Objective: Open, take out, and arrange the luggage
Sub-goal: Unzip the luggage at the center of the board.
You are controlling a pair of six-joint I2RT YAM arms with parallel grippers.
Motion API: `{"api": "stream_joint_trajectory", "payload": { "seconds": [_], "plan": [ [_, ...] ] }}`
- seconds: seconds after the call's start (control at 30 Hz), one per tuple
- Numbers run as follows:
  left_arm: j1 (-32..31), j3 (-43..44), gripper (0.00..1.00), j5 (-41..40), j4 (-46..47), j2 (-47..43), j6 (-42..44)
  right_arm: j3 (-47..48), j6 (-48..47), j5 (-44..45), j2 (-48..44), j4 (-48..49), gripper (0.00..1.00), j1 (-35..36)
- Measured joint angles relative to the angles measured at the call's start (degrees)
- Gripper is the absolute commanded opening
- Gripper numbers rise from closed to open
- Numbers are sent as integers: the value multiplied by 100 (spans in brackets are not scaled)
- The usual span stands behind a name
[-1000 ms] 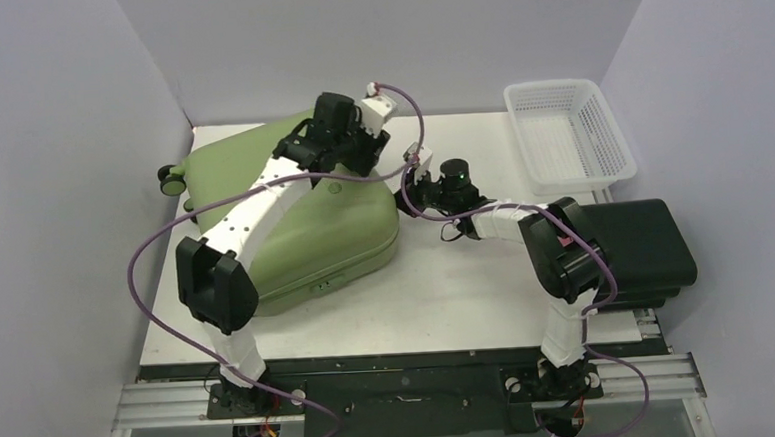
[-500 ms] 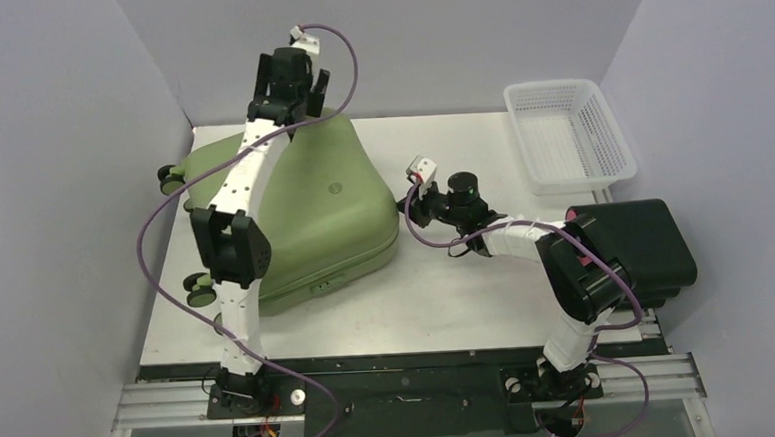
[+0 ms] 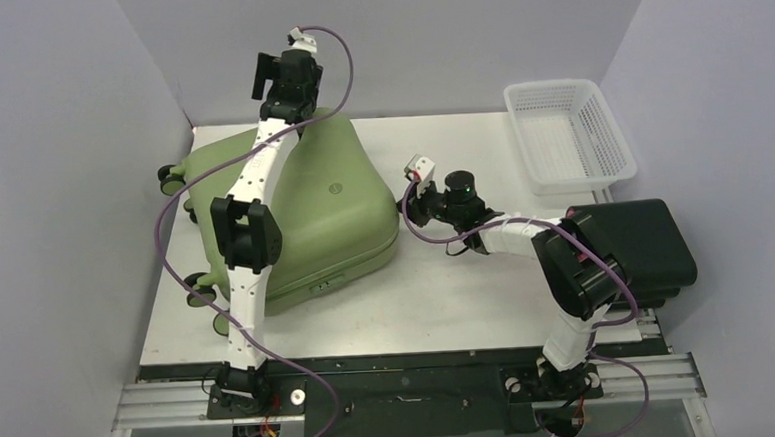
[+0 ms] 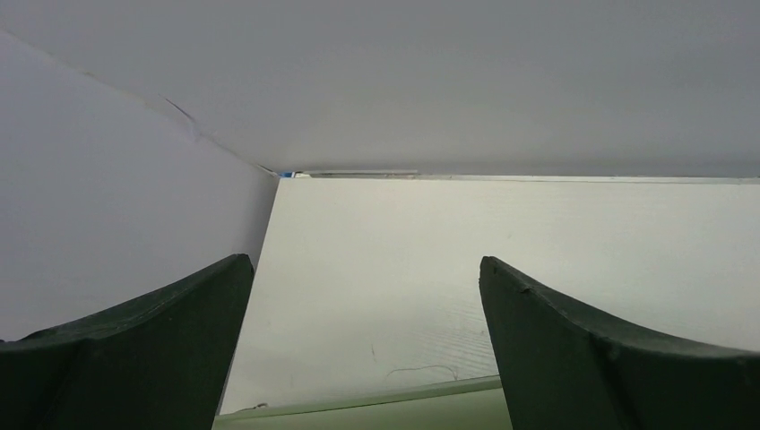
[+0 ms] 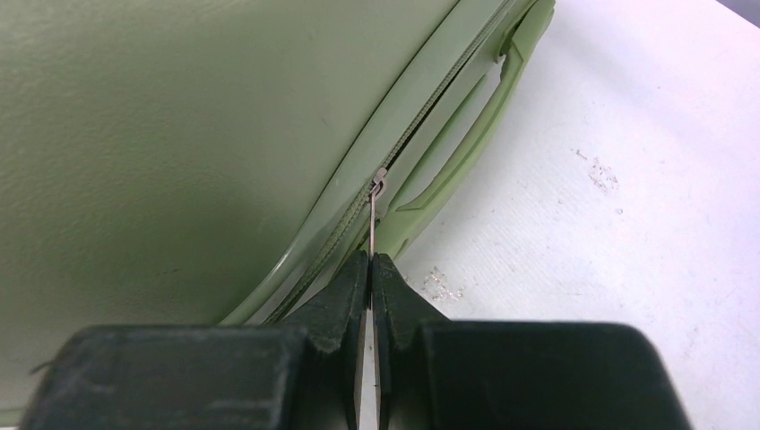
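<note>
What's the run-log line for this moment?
left gripper: open, high above luggage | right gripper: shut on zipper pull | luggage: on table

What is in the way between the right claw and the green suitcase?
Nothing visible. The right claw is shut on the zipper pull at the suitcase edge, so it is already in contact.

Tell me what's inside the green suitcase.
Nothing inside shows: the suitcase is closed, its hard shell covering any contents. The right gripper pinches the zipper pull at its seam.
</note>
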Motion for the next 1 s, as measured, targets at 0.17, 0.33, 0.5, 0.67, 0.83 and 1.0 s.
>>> {"api": "stream_joint_trajectory", "payload": {
  "seconds": [0.17,0.33,0.5,0.67,0.83,1.0],
  "plan": [
    [94,328,91,326,-313,175,-157,157,66,-17,98,-146,0,-7],
    [186,361,91,837,-435,192,-323,299,59,-105,98,-433,0,-87],
    [138,717,94,544,-562,433,-162,356,31,-203,96,-584,0,-160],
    [79,839,95,-72,-378,623,44,356,33,-278,96,-599,0,-190],
    [90,549,92,-393,15,621,170,356,35,-313,96,-605,0,-195],
    [151,-197,78,-76,450,496,341,382,61,-479,96,-702,0,-260]
  ]
}}
